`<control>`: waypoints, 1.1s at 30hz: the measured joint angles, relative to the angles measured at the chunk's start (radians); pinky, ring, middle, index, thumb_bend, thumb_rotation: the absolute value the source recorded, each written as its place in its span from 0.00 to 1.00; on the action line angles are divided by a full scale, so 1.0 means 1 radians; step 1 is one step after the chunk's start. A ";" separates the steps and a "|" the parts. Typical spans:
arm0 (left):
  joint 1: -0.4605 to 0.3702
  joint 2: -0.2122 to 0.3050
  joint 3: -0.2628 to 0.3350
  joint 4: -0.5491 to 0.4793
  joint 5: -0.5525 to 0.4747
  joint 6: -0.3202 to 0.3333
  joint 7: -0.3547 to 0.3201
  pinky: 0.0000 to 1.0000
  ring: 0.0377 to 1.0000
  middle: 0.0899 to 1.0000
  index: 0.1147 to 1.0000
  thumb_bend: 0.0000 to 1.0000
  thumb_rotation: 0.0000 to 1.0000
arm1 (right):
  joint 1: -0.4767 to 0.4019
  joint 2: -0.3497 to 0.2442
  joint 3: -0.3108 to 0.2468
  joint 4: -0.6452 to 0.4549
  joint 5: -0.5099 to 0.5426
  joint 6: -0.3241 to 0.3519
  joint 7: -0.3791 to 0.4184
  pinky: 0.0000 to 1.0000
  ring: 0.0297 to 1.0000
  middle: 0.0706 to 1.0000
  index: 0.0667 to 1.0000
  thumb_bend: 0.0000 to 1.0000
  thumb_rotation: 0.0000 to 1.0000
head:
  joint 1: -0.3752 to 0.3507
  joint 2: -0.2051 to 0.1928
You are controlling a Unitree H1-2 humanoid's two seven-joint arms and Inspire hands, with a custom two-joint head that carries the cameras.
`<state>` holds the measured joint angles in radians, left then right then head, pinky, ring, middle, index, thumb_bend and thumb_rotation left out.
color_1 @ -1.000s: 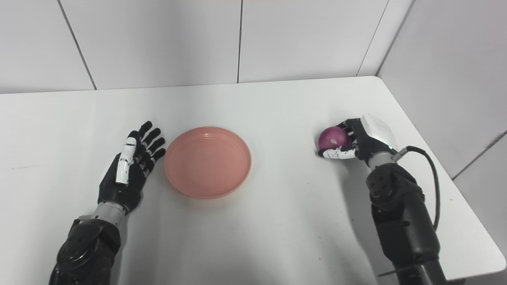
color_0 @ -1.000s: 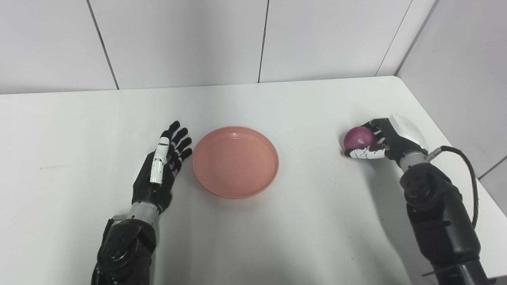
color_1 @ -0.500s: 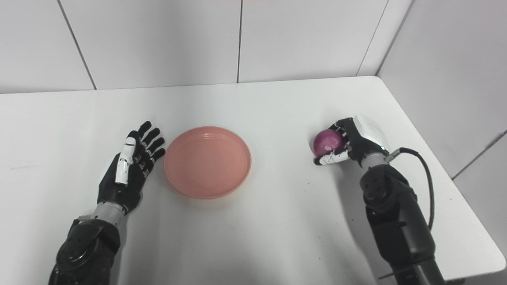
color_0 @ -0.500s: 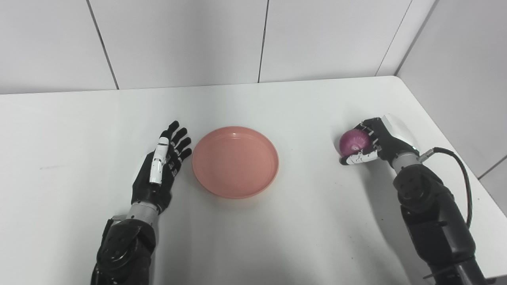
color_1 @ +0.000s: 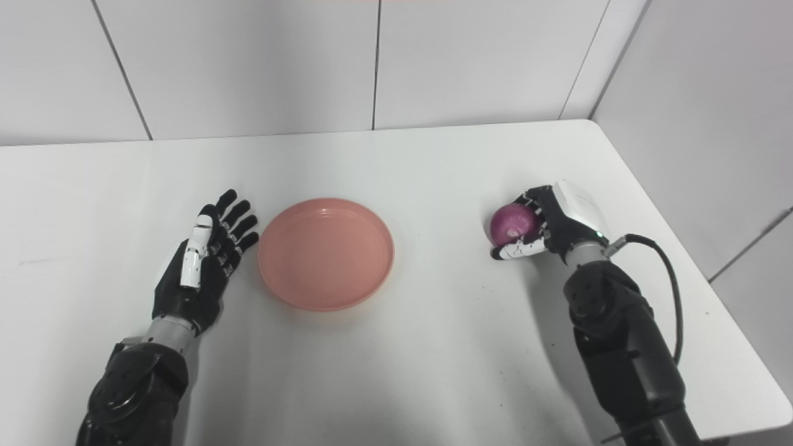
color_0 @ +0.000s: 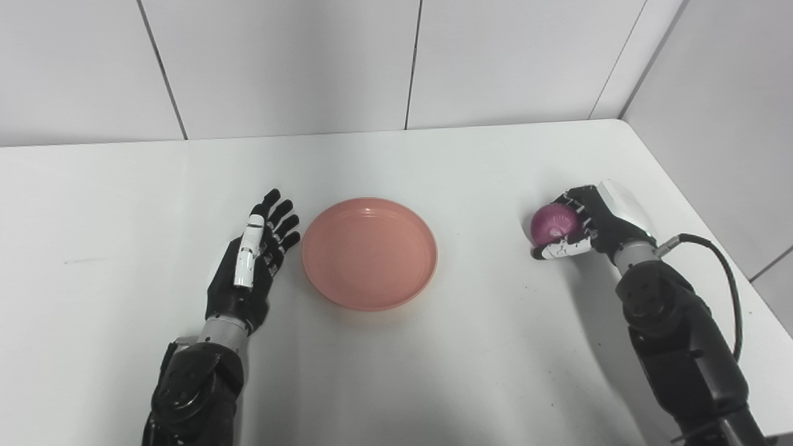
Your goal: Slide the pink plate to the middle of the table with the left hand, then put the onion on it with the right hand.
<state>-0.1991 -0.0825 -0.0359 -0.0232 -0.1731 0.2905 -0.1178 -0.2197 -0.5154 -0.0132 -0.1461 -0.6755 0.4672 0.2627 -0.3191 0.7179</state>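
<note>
A pink plate [color_0: 369, 253] sits near the middle of a white surface [color_0: 433, 371]. The left hand [color_0: 251, 263] lies just beside the plate's left rim, fingers spread and holding nothing. Near the surface's right edge, the right hand [color_0: 588, 223] is wrapped around a purple onion [color_0: 552, 224], well apart from the plate.

Black jointed arms end in a black-and-white left hand [color_0: 248, 266] and right hand [color_0: 595, 220], a black cable [color_0: 725, 279] looping beside the right wrist.

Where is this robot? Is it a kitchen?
Probably a test room, not a kitchen: a bare white table, plain white wall panels, and only a pink plate and an onion.
</note>
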 measured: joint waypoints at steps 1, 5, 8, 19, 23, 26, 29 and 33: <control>0.000 0.000 0.000 0.000 0.000 0.000 0.000 0.93 0.94 0.95 0.93 0.48 1.00 | 0.002 0.000 0.000 -0.015 0.000 0.000 0.001 0.39 0.44 0.47 0.45 0.52 0.13 | 0.000 0.000; 0.000 0.000 0.000 0.000 0.000 0.000 0.000 0.93 0.94 0.95 0.93 0.47 1.00 | -0.001 0.000 -0.004 -0.068 -0.003 0.001 0.015 0.39 0.44 0.47 0.45 0.52 0.13 | 0.005 -0.002; 0.000 -0.001 0.000 0.000 0.000 0.000 0.000 0.94 0.94 0.95 0.94 0.48 1.00 | -0.011 0.002 -0.006 -0.106 -0.013 0.001 0.037 0.38 0.44 0.47 0.45 0.52 0.13 | 0.008 -0.003; 0.000 -0.009 -0.002 0.000 0.000 0.000 0.002 0.94 0.94 0.95 0.94 0.47 1.00 | -0.059 0.045 -0.005 -0.192 -0.083 0.001 0.120 0.35 0.41 0.47 0.45 0.52 0.13 | 0.021 -0.008; 0.001 -0.009 -0.002 0.000 0.000 -0.001 0.002 0.94 0.94 0.95 0.93 0.47 1.00 | -0.080 0.048 0.008 -0.198 -0.090 0.001 0.127 0.36 0.43 0.48 0.45 0.52 0.13 | 0.026 -0.009; 0.001 -0.009 -0.004 0.000 0.001 -0.001 0.003 0.95 0.95 0.95 0.94 0.47 1.00 | -0.098 0.051 0.024 -0.201 -0.098 0.001 0.137 0.38 0.44 0.49 0.45 0.52 0.13 | 0.034 -0.011; 0.001 -0.010 -0.007 0.000 0.002 -0.001 0.006 0.95 0.95 0.95 0.94 0.47 1.00 | -0.123 0.061 0.054 -0.205 -0.101 0.001 0.140 0.39 0.44 0.48 0.45 0.52 0.13 | 0.037 -0.012; 0.001 -0.016 -0.015 -0.001 0.005 -0.001 0.015 0.96 0.95 0.96 0.95 0.47 1.00 | -0.155 0.078 0.102 -0.208 -0.103 0.001 0.140 0.41 0.46 0.50 0.45 0.52 0.13 | 0.048 -0.014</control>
<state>-0.1977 -0.0985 -0.0505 -0.0241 -0.1685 0.2893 -0.1027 -0.3743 -0.4371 0.0889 -0.3545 -0.7786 0.4679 0.4031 -0.2716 0.7041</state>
